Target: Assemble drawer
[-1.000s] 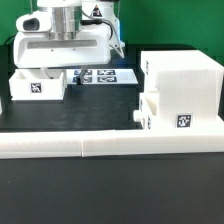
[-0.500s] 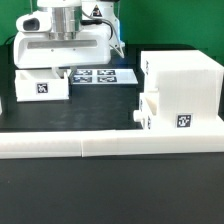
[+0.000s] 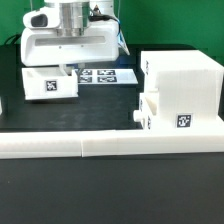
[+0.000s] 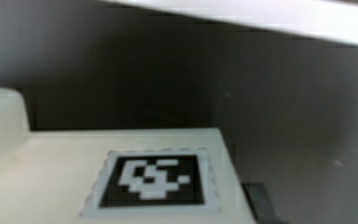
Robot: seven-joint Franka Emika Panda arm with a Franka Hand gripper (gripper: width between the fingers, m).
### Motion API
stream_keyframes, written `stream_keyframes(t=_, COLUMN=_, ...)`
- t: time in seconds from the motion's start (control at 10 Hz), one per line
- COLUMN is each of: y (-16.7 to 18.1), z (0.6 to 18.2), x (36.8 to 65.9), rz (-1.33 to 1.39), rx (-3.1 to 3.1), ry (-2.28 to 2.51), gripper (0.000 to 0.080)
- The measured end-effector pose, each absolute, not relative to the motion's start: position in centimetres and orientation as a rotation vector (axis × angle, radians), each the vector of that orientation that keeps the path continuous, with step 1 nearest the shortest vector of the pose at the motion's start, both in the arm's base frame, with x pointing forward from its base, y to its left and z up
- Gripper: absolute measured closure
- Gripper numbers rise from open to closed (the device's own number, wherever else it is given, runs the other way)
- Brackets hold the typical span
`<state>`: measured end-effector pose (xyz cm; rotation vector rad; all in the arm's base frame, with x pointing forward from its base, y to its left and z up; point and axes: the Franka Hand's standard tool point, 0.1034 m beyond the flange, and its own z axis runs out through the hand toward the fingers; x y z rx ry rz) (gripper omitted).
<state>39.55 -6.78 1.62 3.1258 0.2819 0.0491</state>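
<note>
The casing (image 3: 185,85) is the biggest part of the drawer and stands at the right of the exterior view. A long low border bar (image 3: 100,147) runs across the frame below it. One tray (image 3: 150,108) seems to sit already partly inside the casing's left face, sticking out a little, so I judge about half of the work done. The second tray (image 3: 49,86) lies at the upper left, well apart from the casing, and is not yet put in. The gripper (image 3: 66,69) hangs at its rim. The jaws pinch the wall. Count: one casing, two trays, one gripper.
</note>
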Motion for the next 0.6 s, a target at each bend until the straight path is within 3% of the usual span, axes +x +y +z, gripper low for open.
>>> stream_keyframes(t=0.2, y=-4.9, z=2.4, x=41.3, rz=0.055, rx=3.122, ry=0.352, gripper=0.0757)
stream_keyframes(t=0.6, y=-3.5, z=4.9, x=47.4, rz=0.039, rx=3.133, ry=0.427, gripper=0.0757)
